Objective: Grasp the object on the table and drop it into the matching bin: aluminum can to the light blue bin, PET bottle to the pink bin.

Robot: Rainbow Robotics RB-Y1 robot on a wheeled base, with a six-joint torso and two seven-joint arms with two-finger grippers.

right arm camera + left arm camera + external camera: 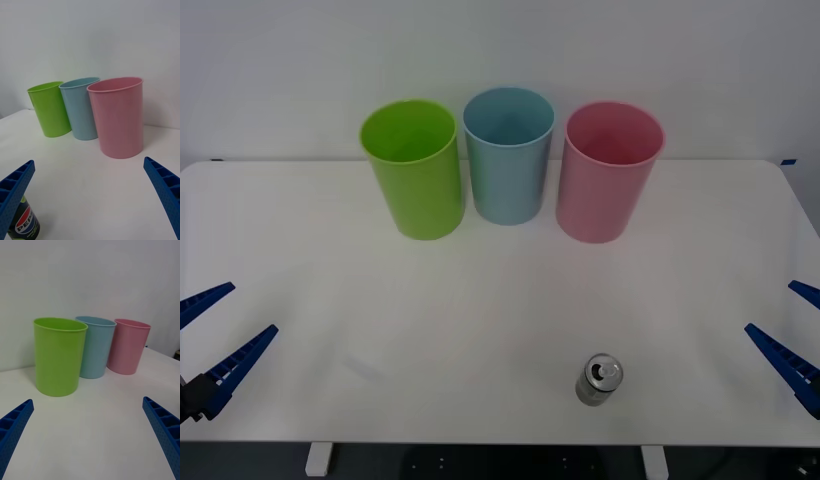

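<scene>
While both hands wait spread, right hand (pixel 792 335) at 4 o'clock, left hand (pixel 218 333) at 8, nothing is grasped; next I reach the aluminum can (pixel 599 379) at 5 o'clock, bound for the light blue bin (pixel 507 155) at 12.

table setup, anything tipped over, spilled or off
Nothing stands out. The lime green bin, light blue bin and pink bin stand upright in a row at the back of the table. The aluminum can stands upright near the front edge. Both grippers, left gripper and right gripper, are open.

The aluminum can (pixel 23 225) bears a "PEPSI" logo on its dark side in the right wrist view.
</scene>
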